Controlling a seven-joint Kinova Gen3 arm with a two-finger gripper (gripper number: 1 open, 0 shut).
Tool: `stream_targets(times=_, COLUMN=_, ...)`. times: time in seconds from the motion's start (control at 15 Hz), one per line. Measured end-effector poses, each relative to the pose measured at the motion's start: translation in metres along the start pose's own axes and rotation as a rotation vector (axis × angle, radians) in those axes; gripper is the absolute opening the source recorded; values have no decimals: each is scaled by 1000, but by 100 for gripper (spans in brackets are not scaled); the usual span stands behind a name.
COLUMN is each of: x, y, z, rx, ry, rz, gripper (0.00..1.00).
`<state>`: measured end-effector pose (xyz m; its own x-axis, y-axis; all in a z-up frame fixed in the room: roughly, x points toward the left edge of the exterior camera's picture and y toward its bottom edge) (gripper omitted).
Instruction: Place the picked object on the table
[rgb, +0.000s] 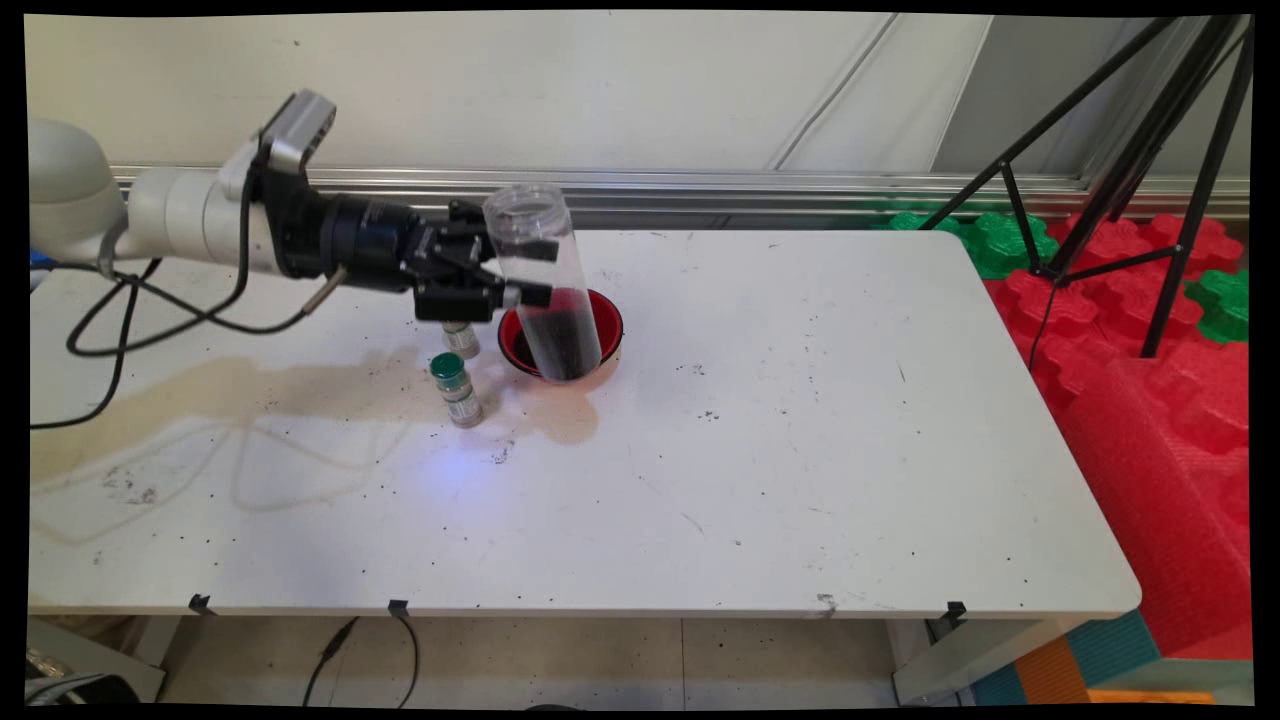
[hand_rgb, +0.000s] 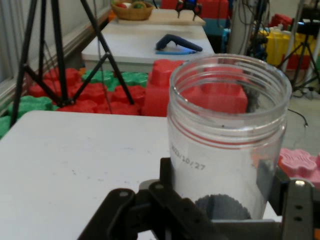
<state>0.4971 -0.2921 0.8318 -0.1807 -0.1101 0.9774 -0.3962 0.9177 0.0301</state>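
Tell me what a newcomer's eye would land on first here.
The gripper is shut on a clear open jar with dark grounds at its bottom, held slightly tilted over a red bowl left of the table's centre. Just left of the bowl stand two small green-capped bottles, beside the arm's tan shadow spreading to the left edge.

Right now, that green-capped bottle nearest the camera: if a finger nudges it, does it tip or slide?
The green-capped bottle is tall for its narrow base, so probably tips before sliding. Round body: once down it would likely roll. Small, so likely light. Its twin stands close behind, below the gripper holding the clear jar.
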Motion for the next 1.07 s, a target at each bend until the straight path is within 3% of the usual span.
stream_targets(times=0.53, x=-41, y=15, z=7, rx=-54, ry=-39, rz=68, gripper=0)
stream_targets(times=1.07, x=-72, y=20, z=13, rx=-77, ry=-66, rz=117, gripper=0)
